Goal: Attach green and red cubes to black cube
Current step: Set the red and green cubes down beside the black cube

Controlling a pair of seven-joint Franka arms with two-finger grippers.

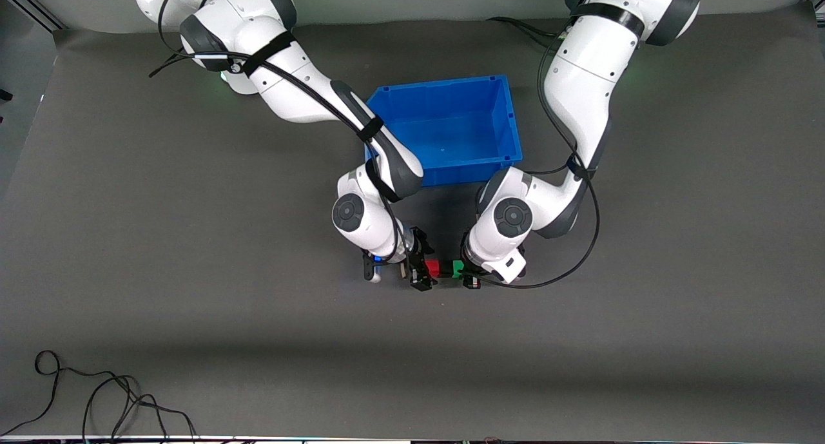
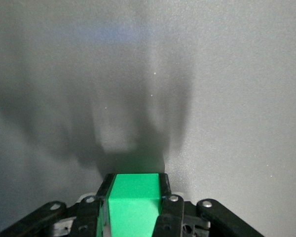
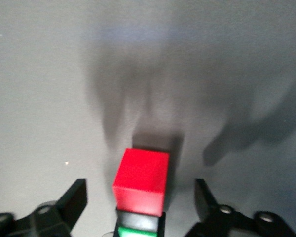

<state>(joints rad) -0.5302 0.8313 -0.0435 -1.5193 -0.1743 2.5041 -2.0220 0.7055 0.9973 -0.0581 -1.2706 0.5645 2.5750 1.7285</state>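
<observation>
- One red cube (image 3: 140,180), one green cube (image 2: 132,203) and one black cube (image 3: 139,218) show, joined in a single row with the black one in the middle.
- The row sits above the middle of the desk (image 1: 193,315), just on the front-camera side of the blue bin (image 1: 451,129); whether it touches the mat cannot be told.
- Its long axis runs along the desk's length: the red end points toward the right arm's end, the green end toward the left arm's end.
- Left gripper (image 2: 134,195): its jaws are clamped on the green cube, one finger on each side.
- Right gripper (image 3: 140,202): jaws spread wide, standing clear on either side of the red cube and gripping nothing.
- One blue bin, one cable (image 1: 97,399) near the desk's front-camera edge at the right arm's end.
</observation>
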